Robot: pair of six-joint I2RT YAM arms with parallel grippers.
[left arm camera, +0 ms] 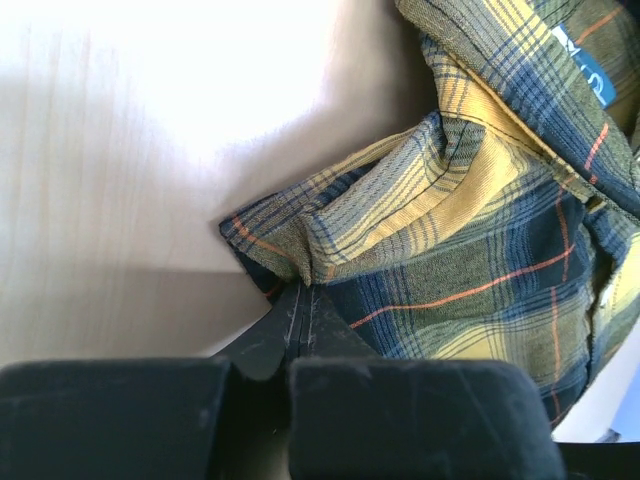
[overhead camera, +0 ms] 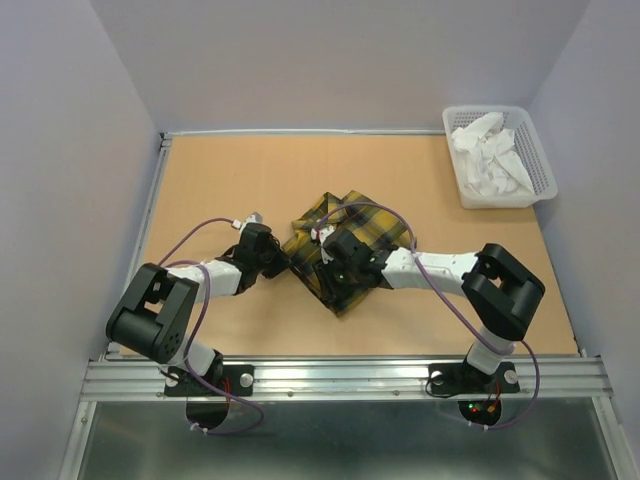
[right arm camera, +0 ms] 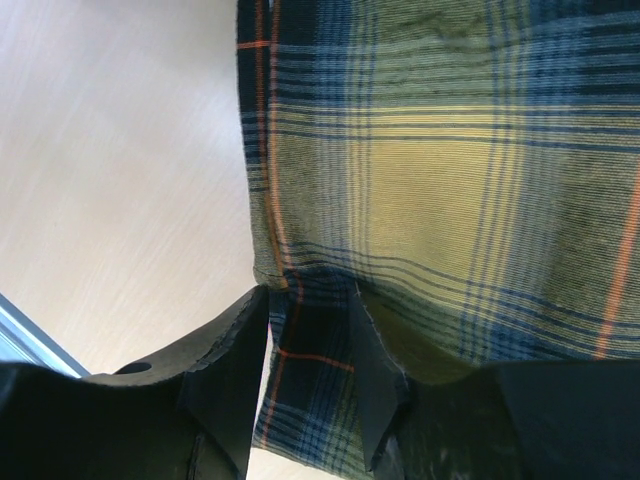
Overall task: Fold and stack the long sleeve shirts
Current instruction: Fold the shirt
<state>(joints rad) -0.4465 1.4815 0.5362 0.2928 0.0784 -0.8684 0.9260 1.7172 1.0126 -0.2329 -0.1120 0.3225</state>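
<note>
One long sleeve shirt (overhead camera: pixel 362 224), yellow and dark plaid, lies bunched in the middle of the table. My left gripper (overhead camera: pixel 288 262) is at its left corner. In the left wrist view the left gripper (left arm camera: pixel 302 296) has its fingers pressed together, pinching the hem of the shirt (left arm camera: pixel 470 250). My right gripper (overhead camera: pixel 328 272) rests over the shirt's near-left part. In the right wrist view the right gripper (right arm camera: pixel 310 310) stands with its jaws apart astride the shirt's (right arm camera: pixel 440 170) folded edge. Dark plaid cloth shows between them, and a sliver of table shows beside the left finger (right arm camera: pixel 235 345).
A white plastic basket (overhead camera: pixel 548 182) holding crumpled white cloths (overhead camera: pixel 490 160) stands at the back right corner. The tan table (overhead camera: pixel 220 180) has raised rails on its left and far sides, and a metal rail along the near edge carries both arm bases.
</note>
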